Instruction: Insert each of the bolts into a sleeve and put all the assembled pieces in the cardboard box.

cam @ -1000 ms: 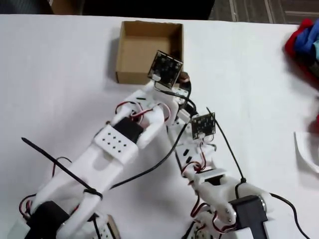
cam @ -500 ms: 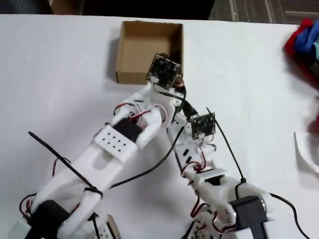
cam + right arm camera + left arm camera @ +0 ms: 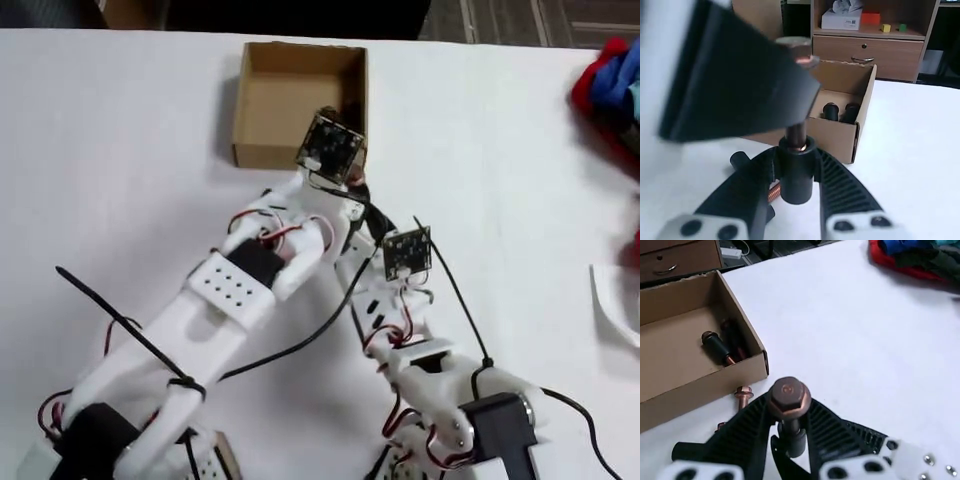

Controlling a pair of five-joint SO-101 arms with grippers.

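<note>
Coppery metal bolt [image 3: 788, 399]; matt black sleeve [image 3: 796, 172], perhaps plastic; rough brown cardboard box [image 3: 265, 155].

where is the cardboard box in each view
High view: the open brown cardboard box sits at the top centre.
Left wrist view: the box is at the upper left, behind the copper hex-head bolt.
Right wrist view: the box is at the centre, mid-height, behind that bolt.
Shared landmark: the black-sleeved pieces lying inside the box, seen in both wrist views.
</note>
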